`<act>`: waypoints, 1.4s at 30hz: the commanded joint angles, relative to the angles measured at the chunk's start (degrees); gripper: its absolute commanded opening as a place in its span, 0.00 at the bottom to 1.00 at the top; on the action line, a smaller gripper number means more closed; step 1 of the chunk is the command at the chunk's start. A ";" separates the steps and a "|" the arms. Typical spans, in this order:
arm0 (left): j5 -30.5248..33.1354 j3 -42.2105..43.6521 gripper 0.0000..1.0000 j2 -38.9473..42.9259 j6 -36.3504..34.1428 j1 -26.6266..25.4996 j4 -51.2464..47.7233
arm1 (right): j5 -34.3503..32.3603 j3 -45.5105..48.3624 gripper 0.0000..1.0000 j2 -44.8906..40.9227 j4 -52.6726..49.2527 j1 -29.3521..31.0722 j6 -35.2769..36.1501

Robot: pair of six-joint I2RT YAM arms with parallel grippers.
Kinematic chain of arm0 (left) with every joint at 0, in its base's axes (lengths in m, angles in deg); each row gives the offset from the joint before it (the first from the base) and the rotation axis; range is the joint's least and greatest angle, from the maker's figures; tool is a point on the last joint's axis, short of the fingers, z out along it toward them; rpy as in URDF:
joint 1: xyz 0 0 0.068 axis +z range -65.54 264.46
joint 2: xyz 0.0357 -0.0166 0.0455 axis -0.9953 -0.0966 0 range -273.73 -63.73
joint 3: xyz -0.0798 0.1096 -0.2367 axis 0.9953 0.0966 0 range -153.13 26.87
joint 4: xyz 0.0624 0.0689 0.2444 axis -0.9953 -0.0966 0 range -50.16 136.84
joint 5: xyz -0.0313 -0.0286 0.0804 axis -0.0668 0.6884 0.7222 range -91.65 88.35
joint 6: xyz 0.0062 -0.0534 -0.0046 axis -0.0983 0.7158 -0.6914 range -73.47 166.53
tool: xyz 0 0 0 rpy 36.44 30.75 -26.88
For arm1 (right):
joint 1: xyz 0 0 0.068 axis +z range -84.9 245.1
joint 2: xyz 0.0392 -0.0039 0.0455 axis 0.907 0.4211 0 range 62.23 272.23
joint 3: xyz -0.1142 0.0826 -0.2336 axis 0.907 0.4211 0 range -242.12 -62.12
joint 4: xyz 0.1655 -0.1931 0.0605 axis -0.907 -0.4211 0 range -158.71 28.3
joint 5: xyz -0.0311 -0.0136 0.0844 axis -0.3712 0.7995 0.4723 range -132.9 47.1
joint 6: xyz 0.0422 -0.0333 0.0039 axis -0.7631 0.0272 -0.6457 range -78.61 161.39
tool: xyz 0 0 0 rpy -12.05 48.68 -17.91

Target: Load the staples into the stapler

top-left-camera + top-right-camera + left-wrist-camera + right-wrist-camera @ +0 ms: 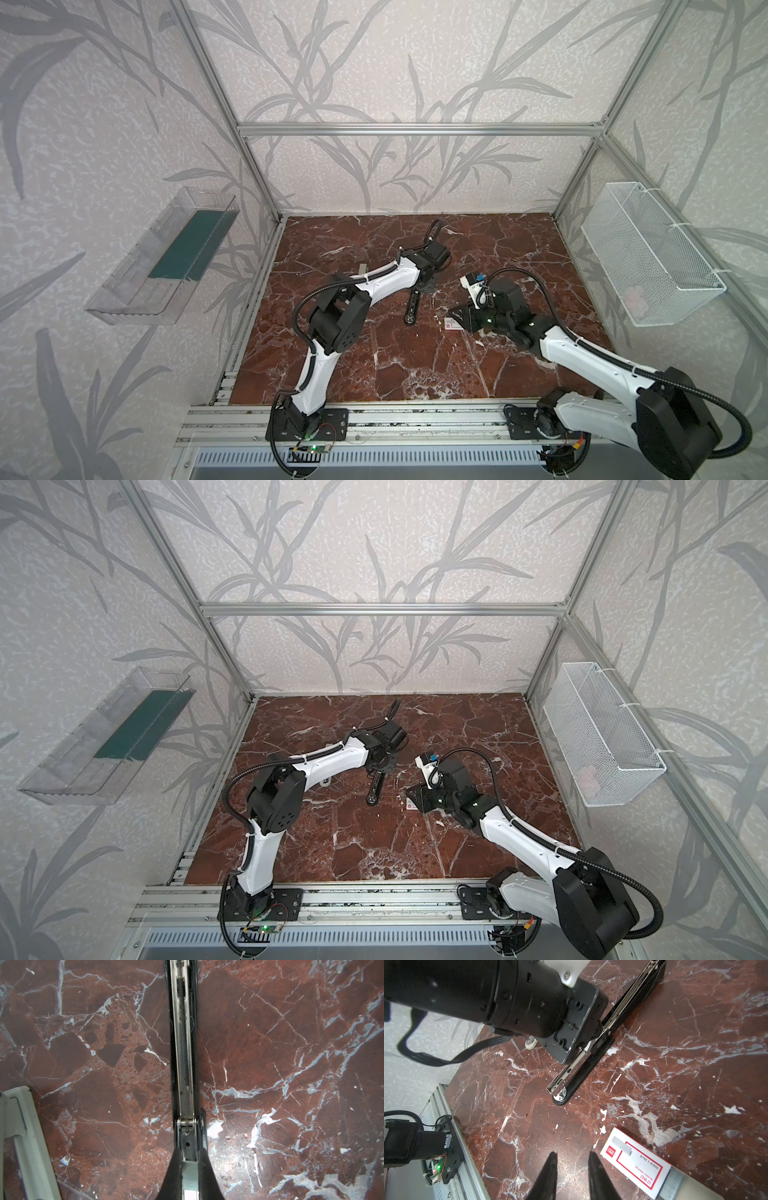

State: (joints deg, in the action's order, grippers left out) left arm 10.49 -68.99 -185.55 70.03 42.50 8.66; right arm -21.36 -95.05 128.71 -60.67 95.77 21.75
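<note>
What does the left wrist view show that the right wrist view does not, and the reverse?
Left wrist only: the spring inside the open black stapler, and part of a grey stapler; the right wrist gives at most a white bit of it. Right wrist only: the staple box, staples showing at its end, the open right gripper. Both: the black stapler, gripped by the left gripper, on the table.

The left fingers (173, 1176) pinch the silvery rear end of a black stapler (184, 1043) lying on the red-brown marbled tabletop (291, 1053). Taking the way the fingers point as twelve o'clock, the stapler's exposed metal channel and thin spring run straight toward twelve. A pale grey object (22, 1136), partly cut off, lies at eight o'clock.
</note>
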 commanded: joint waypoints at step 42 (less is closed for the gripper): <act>5.17 -0.85 0.10 2.46 -0.39 -0.32 -3.52 | 1.94 0.94 0.28 0.76 3.33 -0.27 -0.45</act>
State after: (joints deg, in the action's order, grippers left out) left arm 14.14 -69.64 -184.46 69.57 42.40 6.11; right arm -19.91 -94.72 129.50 -58.50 95.73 21.49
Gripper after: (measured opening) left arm 0.108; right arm 0.276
